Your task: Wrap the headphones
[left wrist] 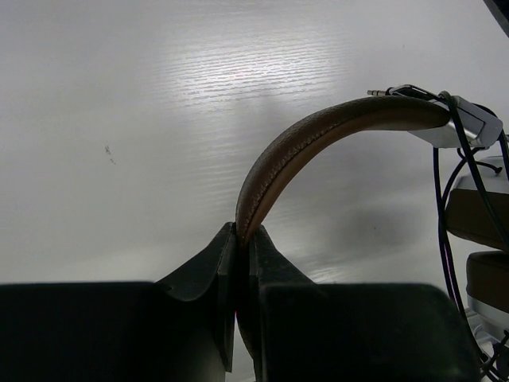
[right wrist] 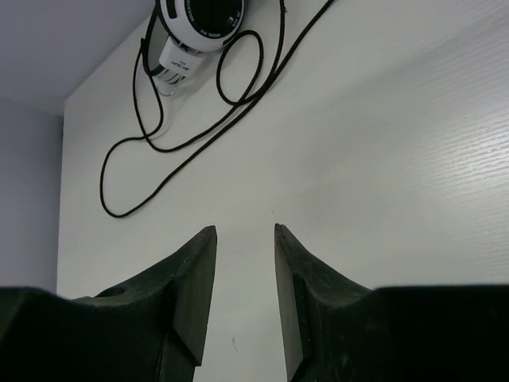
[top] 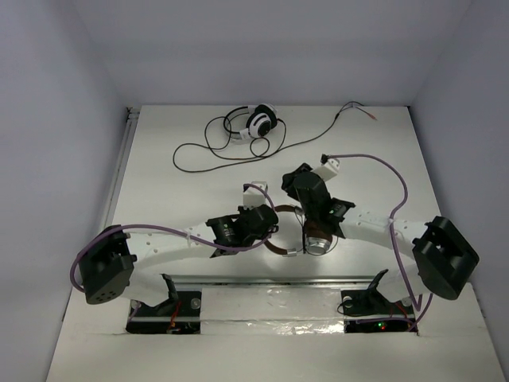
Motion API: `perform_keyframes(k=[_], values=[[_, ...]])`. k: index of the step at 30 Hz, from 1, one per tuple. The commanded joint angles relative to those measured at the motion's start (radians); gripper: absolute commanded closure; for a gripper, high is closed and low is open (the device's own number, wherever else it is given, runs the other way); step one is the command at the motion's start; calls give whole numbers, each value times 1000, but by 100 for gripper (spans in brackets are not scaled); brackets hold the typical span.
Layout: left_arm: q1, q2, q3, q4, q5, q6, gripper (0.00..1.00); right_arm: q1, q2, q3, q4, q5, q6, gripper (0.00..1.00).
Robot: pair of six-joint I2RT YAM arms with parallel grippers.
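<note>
headphones (left wrist: pixel 318 134) near the table (top: pixel 183 191) front edge between both arms, brown headband arching from left gripper (left wrist: pixel 241 239), clamped on it, up rightward to the earcups, right gripper (right wrist: pixel 244 239) jaws apart, empty, small print on white headphones (right wrist: pixel 199 20) unreadable

top: overhead, wide | wrists: low, close | shared: table (top: pixel 159 191)

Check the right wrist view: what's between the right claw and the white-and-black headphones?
Right wrist view: between the right claw and the white-and-black headphones, just bare table crossed by loops of their black cable.
</note>
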Motion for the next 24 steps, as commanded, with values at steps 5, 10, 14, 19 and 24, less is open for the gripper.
perform_keyframes(k=[5, 10, 14, 19, 24], values=[[-2, -17, -3, 45, -26, -23, 100, -27, -67, 60, -16, 32, -93, 51], [-2, 18, -8, 72, -73, 21, 100, -36, -214, 77, -108, 58, -214, 15], [27, 55, -5, 124, -110, 64, 100, -36, -320, 27, -208, 92, -234, 3], [73, 118, 6, 219, -106, 119, 100, -36, -470, -39, -305, 85, -225, 0], [118, 189, -6, 283, -95, 156, 93, -36, -631, -50, -403, 69, -256, 0]])
